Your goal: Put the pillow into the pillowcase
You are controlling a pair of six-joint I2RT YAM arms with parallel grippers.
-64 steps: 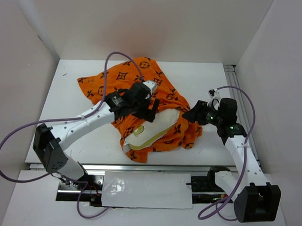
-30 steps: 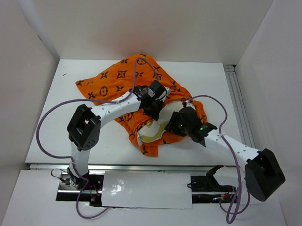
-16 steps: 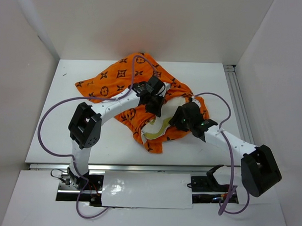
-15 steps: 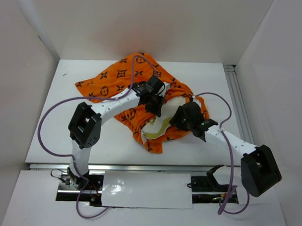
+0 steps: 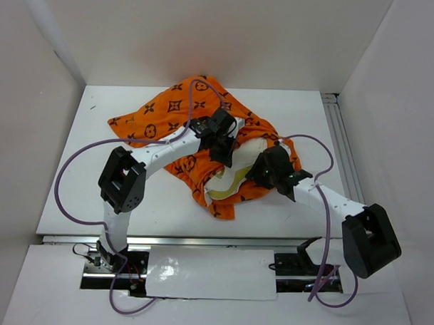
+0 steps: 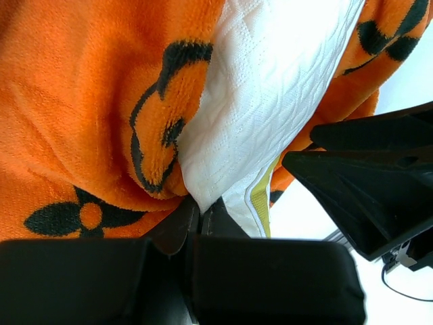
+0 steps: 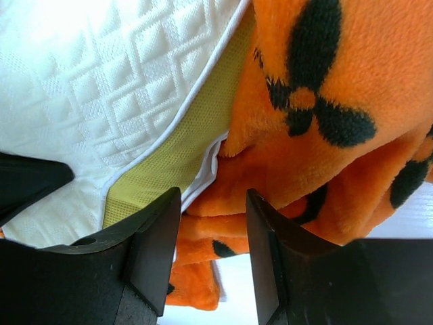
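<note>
Top external view: the pillow [image 5: 229, 183] is lying on the table [image 5: 95, 194], only partly swallowed by the pillowcase [image 5: 169, 114], with a broad stretch of its face and long edge bare. The left gripper [image 6: 193, 203] is pinching the opening's hem tight. The right gripper [image 7: 210, 203] is hovering half-wide astride the orange edge. Stuffing looks partway along. Next, the right jaws need to bite that hem and draw it over the pillow.

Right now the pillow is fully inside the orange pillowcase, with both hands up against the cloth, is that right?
Not fully. The pillow is only partly inside the pillowcase: its white quilted face and yellow-green edge show bare at the opening, clearest in the right wrist view. The left hand and right hand are indeed up against the cloth.
</note>
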